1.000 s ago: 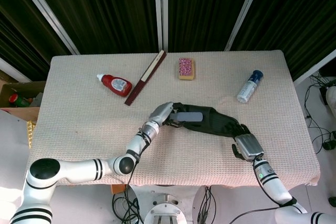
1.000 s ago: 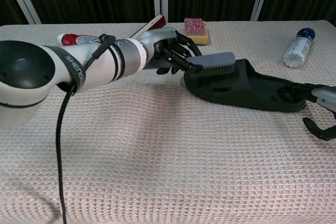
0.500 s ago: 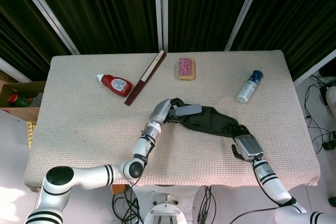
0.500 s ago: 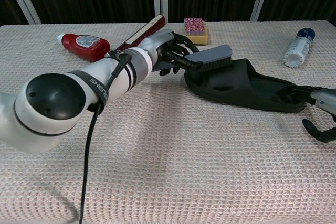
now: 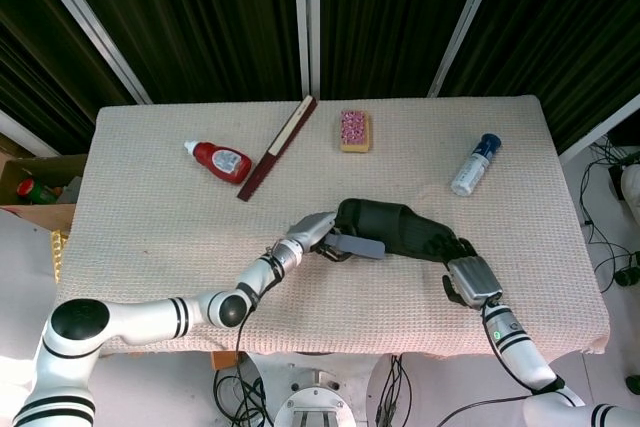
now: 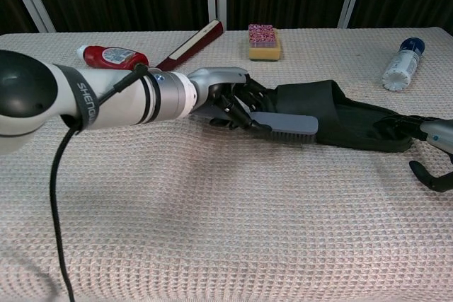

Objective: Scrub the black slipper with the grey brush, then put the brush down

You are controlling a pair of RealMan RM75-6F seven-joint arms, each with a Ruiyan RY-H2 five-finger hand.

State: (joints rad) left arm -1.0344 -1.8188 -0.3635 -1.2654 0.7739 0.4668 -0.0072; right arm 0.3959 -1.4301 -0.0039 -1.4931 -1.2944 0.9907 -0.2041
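Chest view shows the left hand (image 6: 226, 100) gripping the flat grey plastic brush (image 6: 284, 124) beside the black rubber slipper (image 6: 340, 116); overhead, the right hand (image 5: 468, 277) pins its heel. Red bottle (image 5: 220, 159) lies well apart.

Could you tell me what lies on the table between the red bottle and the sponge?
A closed folding fan lies between the red bottle and the sponge; the head view shows it best.

From my seat, the right hand (image 5: 470, 278) is mostly lost: the chest view cuts it at the right edge, so I can't tell whether its fingers (image 6: 429, 175) hold the black slipper (image 5: 404, 230). The grey brush (image 6: 286, 124) hides the slipper's near left edge, and the bottle labels are too small to read.
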